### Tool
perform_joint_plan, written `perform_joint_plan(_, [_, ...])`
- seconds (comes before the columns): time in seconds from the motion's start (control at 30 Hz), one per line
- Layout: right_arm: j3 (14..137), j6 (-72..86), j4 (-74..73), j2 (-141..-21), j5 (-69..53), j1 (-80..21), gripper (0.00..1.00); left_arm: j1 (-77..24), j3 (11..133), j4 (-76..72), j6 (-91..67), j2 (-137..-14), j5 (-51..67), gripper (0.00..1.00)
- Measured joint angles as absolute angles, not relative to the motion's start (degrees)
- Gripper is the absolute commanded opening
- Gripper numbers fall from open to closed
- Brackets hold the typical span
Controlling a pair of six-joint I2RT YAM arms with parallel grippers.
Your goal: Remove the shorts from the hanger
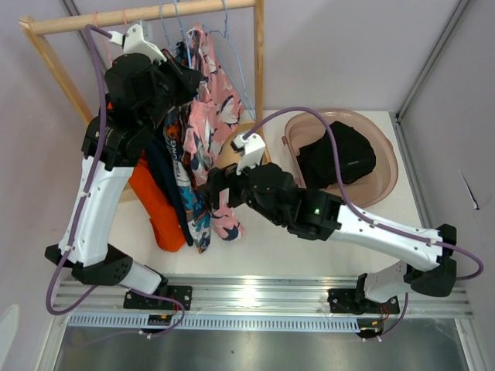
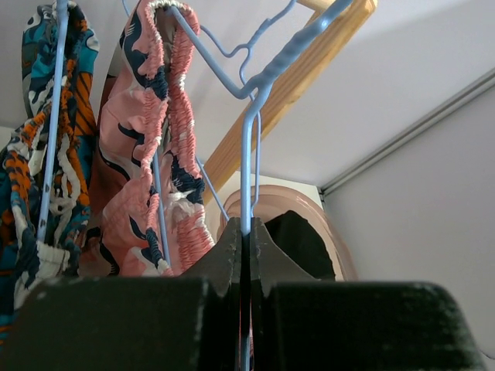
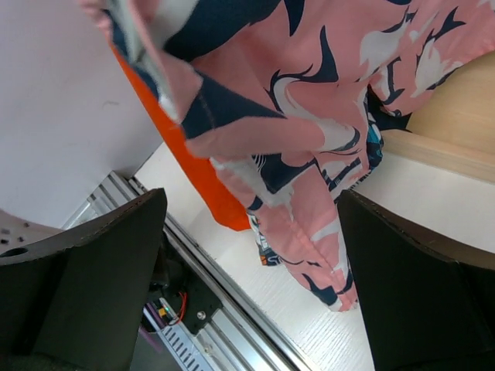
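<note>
The pink floral shorts (image 1: 213,116) hang on a blue wire hanger (image 2: 247,154) from the wooden rail (image 1: 147,15). They also show in the left wrist view (image 2: 147,154) and the right wrist view (image 3: 309,116). My left gripper (image 1: 189,77) is up by the rail, shut on the hanger's wire (image 2: 246,232). My right gripper (image 1: 213,182) is open at the shorts' lower leg, which shows between its fingers (image 3: 251,197). The teal-orange print shorts (image 1: 197,216), navy shorts (image 1: 166,166) and orange shorts (image 1: 155,205) hang to the left. The black shorts (image 1: 336,154) lie in the basin.
A pink basin (image 1: 387,166) stands at the right on the table. The wooden rack's upright (image 1: 259,62) stands to the right of the pink shorts. Spare blue hangers (image 1: 224,31) hang on the rail. The aluminium mounting rail (image 1: 247,297) runs along the near edge.
</note>
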State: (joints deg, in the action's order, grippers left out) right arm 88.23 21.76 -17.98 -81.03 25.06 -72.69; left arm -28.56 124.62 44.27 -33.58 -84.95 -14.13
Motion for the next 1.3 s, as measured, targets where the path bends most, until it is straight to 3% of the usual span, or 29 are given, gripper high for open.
perform_joint_plan(0.23, [90.1, 20.8, -14.4, -86.8, 26.3, -72.7, 0.99, -28.8, 119.7, 44.2, -35.6, -80.4, -13.2, 0.0])
perform_joint_plan(0.3, [91.1, 20.0, -13.3, -88.3, 27.3, -72.7, 0.9, -28.9, 118.1, 44.2, -36.0, -78.8, -13.2, 0.0])
perform_joint_plan(0.37, [91.6, 18.9, -11.5, -89.5, 28.1, -72.7, 0.6, -28.9, 117.3, 44.2, -36.1, -77.7, -13.2, 0.0])
perform_joint_plan(0.4, [91.6, 18.3, -10.6, -89.9, 28.3, -72.8, 0.35, -28.9, 117.0, 44.2, -36.1, -77.1, -13.2, 0.0])
perform_joint_plan(0.43, [91.6, 17.6, -9.9, -90.2, 28.5, -72.9, 0.0, -28.9, 116.8, 44.3, -36.1, -76.7, -13.1, 0.0])
perform_joint_plan(0.63, [88.5, 17.3, -5.3, -89.8, 31.3, -77.0, 0.0, -28.9, 116.2, 44.3, -35.7, -75.2, -13.3, 0.0])
perform_joint_plan(0.83, [80.2, 19.5, -5.7, -86.1, 43.3, -91.0, 0.0, -29.3, 116.2, 47.1, -33.3, -75.2, -14.8, 0.0])
perform_joint_plan(1.03, [79.5, 25.1, -9.6, -85.5, 56.0, -103.8, 0.0, -29.5, 116.6, 49.6, -31.8, -75.8, -16.9, 0.0])
perform_joint_plan(1.3, [79.8, 28.0, -13.9, -87.5, 60.8, -104.4, 0.0, -29.5, 119.2, 50.7, -30.4, -77.0, -17.6, 0.0])
